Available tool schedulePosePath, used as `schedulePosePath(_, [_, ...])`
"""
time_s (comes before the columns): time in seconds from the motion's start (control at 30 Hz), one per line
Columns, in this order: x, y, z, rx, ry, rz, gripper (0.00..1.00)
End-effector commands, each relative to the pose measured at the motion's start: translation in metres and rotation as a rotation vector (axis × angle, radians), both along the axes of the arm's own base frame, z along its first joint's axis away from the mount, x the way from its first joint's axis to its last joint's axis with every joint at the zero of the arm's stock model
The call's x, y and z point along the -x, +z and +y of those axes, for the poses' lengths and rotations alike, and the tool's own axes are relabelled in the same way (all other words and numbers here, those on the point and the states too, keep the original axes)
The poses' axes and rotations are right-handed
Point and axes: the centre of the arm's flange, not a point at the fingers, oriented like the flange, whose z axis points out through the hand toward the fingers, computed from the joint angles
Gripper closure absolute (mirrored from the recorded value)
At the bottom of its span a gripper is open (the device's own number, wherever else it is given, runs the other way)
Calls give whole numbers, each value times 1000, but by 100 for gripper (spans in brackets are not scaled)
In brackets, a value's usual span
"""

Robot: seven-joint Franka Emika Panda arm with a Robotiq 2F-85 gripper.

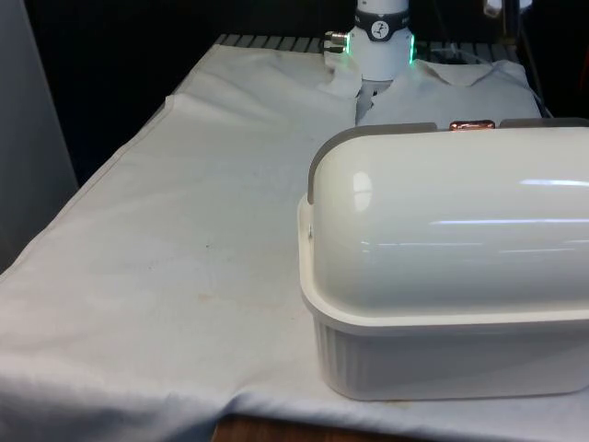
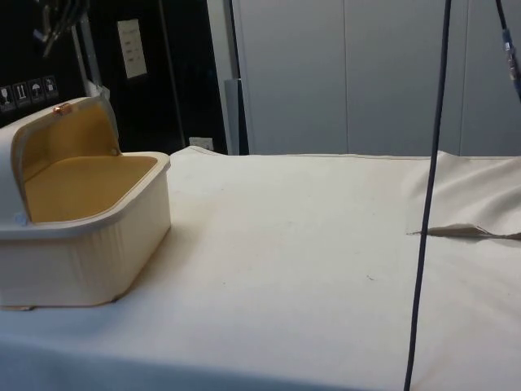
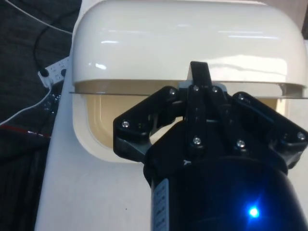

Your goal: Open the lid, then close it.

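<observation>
Lid of the bread box stands rolled back; gripper pinched together in the air above it.

Bread box, lid rolled back, interior exposed.

Bread box: cream-white, ribbed lower walls, rounded corners; sits at lower right of the front view and at left edge of the side view on the cloth-covered surface. Lid: glossy white dome with grey end band and a small copper-coloured handle at its top edge. In side view the lid stands raised over the rear, the opening facing the frame's right; tan-yellow inside and floor visible. Wrist view: lid arches above the open mouth, its edge running straight across.
</observation>
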Motion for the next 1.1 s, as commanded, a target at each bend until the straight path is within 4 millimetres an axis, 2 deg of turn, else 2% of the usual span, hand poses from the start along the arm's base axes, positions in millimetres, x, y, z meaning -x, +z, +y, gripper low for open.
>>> schedulePosePath(0.0, [0,8,-1,1,-2,2,100])
schedulePosePath(0.27, [-5,34,0,-1,-2,6,100])
schedulePosePath(0.53, [-9,48,0,1,-5,39,100])
schedulePosePath(1.07, [-19,48,1,24,-6,126,100])
